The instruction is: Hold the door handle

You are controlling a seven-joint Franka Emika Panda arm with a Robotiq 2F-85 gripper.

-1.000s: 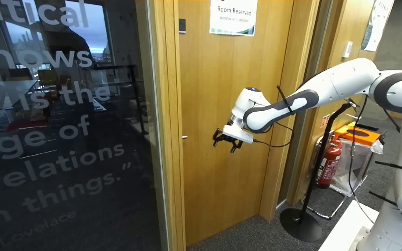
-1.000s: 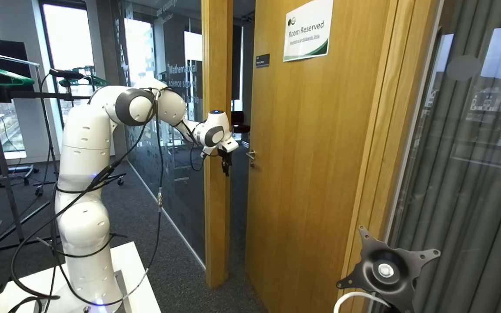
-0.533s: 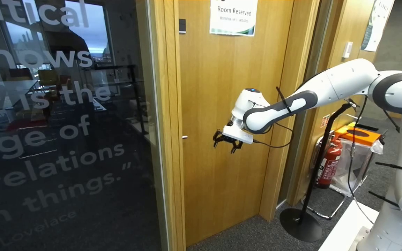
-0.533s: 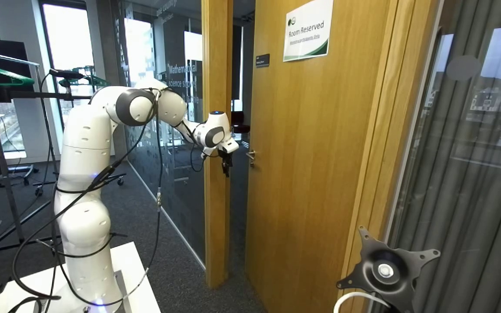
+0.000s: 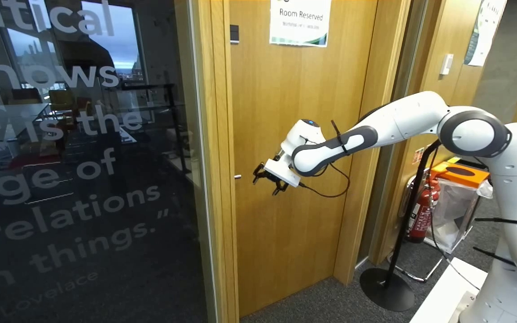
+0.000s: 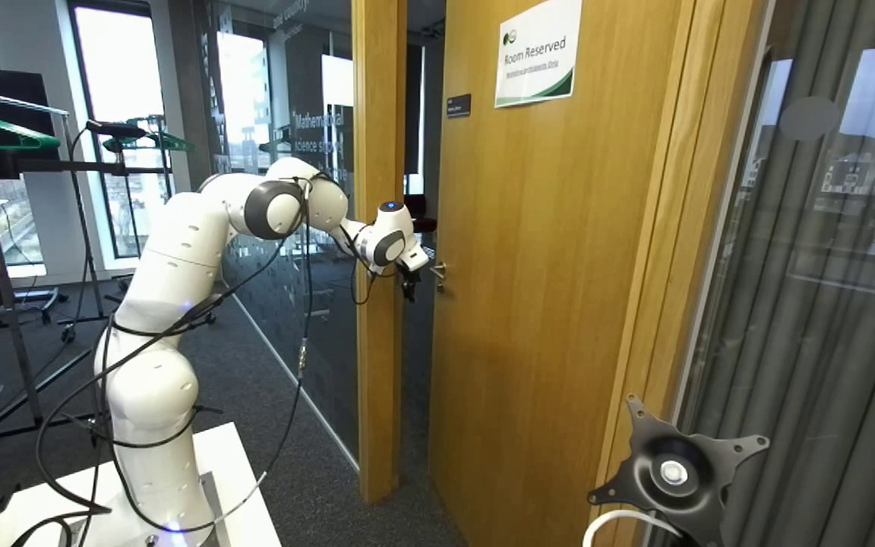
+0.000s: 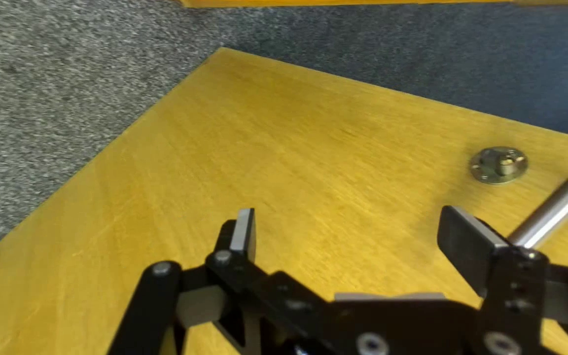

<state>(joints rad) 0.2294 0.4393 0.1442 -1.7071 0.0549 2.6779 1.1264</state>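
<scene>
The door handle (image 6: 438,270) is a small silvery lever on the light-brown wooden door (image 6: 536,304). It shows as a short bar in an exterior view (image 5: 238,176). In the wrist view the handle (image 7: 560,209) is at the right, cut by the frame edge, with its lower end hidden behind the right finger (image 7: 471,246). My gripper (image 7: 355,231) is open, with nothing between its pads. In both exterior views the gripper (image 5: 265,187) (image 6: 409,292) points downward, beside the handle and apart from it.
A lock cylinder (image 7: 499,165) sits on the door near the handle. The door stands ajar next to a wooden post (image 6: 378,342). A glass wall (image 5: 83,202) adjoins it. A black stand (image 5: 386,289), fire extinguisher (image 5: 422,213) and orange-topped bin (image 5: 458,175) stand near the arm.
Over the last half second the arm has reached forward, bringing the gripper closer to the handle. It moved little before that. The gripper stays open; the door has not moved.
</scene>
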